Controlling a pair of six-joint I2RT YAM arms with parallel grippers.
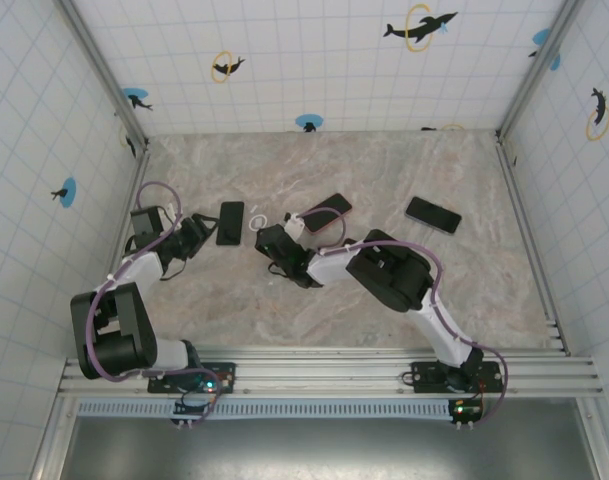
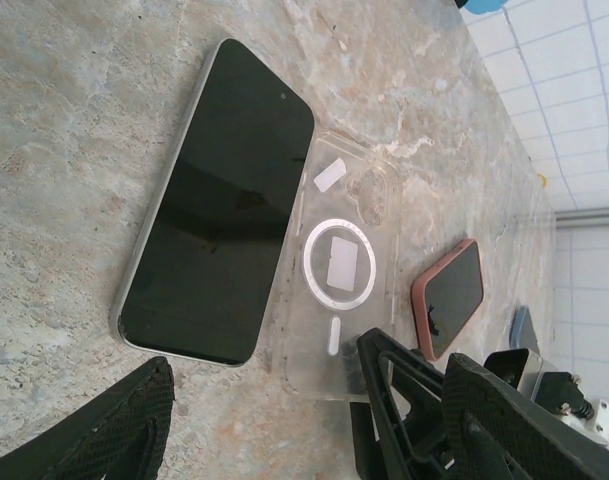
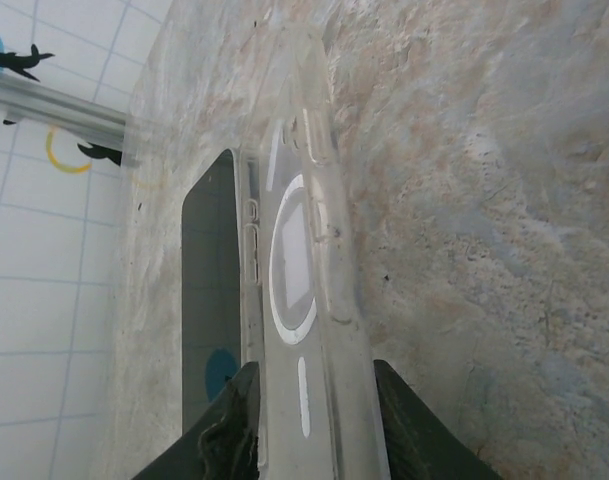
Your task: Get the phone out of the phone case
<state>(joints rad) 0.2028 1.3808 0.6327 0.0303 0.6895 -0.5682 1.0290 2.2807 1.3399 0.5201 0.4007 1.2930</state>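
The bare black phone [image 1: 230,222] [image 2: 224,200] lies screen up on the marble table, out of its case. The clear phone case [image 1: 256,221] [image 2: 339,290], with a white ring on its back, lies flat right beside it. My left gripper [image 1: 196,238] [image 2: 319,430] stands open just short of both, with nothing between its fingers. My right gripper [image 1: 269,240] [image 3: 309,420] has its jaws parted around the case's near end [image 3: 299,250], and one finger [image 2: 394,380] rests at the case's corner. The phone [image 3: 209,280] shows past the case.
A phone in a pink case [image 1: 327,212] [image 2: 449,295] lies just right of the clear case. Another dark phone [image 1: 433,215] lies further right. Tiled walls enclose the table on three sides.
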